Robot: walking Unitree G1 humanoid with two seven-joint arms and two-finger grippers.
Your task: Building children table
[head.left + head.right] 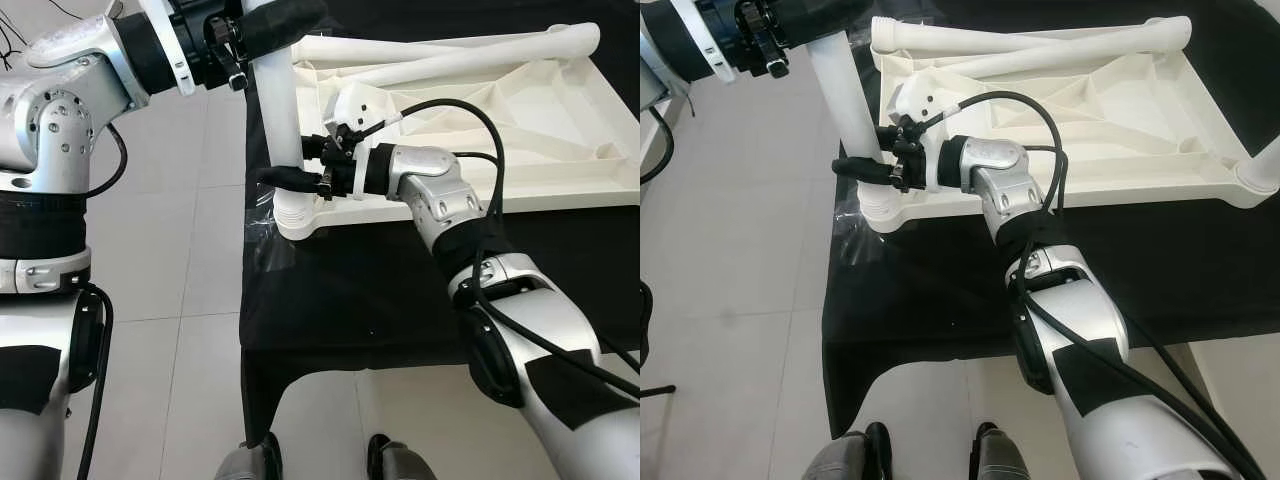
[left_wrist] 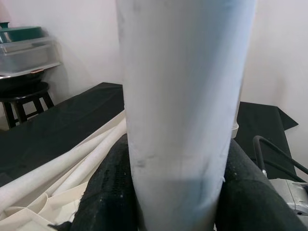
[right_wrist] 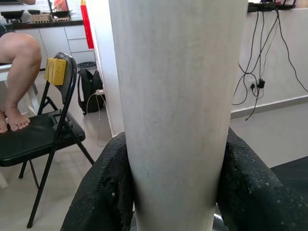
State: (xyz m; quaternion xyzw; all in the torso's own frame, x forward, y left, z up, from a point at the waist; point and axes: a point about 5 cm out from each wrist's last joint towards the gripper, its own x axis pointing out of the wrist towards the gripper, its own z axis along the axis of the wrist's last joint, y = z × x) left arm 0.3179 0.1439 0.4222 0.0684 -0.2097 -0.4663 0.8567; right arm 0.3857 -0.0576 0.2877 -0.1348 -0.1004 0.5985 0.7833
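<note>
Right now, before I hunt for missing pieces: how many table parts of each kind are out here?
Standing legs: 2, the near one gripped by the left claw high and the right claw low
Lying legs: 2
Top: 1
Total: 5

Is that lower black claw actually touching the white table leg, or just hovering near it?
Touching. In the right wrist view the right gripper has both black fingers pressed against the sides of the white leg, with no gap.
</note>
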